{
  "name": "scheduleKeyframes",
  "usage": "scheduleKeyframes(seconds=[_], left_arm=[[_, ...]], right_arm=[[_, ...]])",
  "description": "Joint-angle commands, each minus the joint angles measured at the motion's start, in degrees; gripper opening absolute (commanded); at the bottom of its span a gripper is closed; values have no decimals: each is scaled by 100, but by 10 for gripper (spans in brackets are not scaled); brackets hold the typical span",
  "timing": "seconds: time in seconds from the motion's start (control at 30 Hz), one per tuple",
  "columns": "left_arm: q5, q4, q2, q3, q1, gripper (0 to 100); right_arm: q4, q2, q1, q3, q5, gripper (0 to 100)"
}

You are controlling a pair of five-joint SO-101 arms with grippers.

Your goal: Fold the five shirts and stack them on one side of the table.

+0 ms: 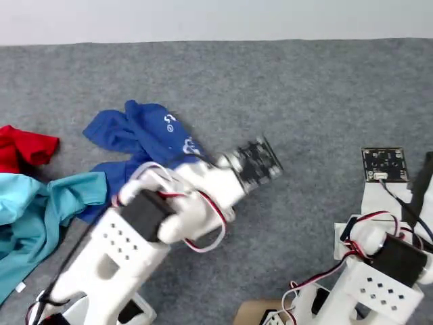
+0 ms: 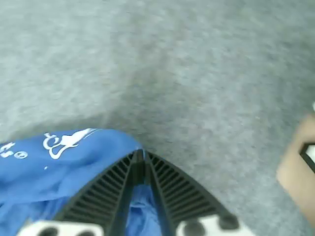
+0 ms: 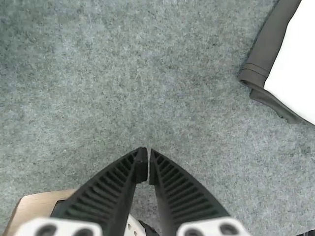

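Note:
A blue shirt (image 1: pixel 145 135) with white print lies crumpled at the table's left of centre. My left arm (image 1: pixel 169 210) stretches over its right edge. In the left wrist view my left gripper (image 2: pixel 141 156) is shut on the blue shirt (image 2: pixel 74 162), with blue cloth showing between the fingers. A red shirt (image 1: pixel 24 149) and a teal shirt (image 1: pixel 40 210) lie bunched at the left edge. A dark grey and white shirt (image 3: pixel 290 59) lies at the right edge (image 1: pixel 425 177). My right gripper (image 3: pixel 148 153) is shut on nothing, over bare carpet near that shirt.
Grey carpet (image 1: pixel 270 88) covers the table, bare across the far half and the middle. A tan board (image 1: pixel 254 313) sits at the near edge between the two arm bases. The right arm (image 1: pixel 379 264) stands at the near right.

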Motion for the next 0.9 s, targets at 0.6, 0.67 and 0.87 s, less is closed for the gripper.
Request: scheduleKeyframes(seconds=[0.6, 0.67, 0.87], left_arm=[[-607, 791, -176, -1323, -2971, 178], [-703, 791, -176, -1323, -3692, 178], [-1099, 791, -176, -1323, -5881, 178]], right_arm=[[198, -57, -101, -53, 70, 11], [198, -57, -374, -53, 70, 9], [215, -48, -1710, -193, 70, 9]])
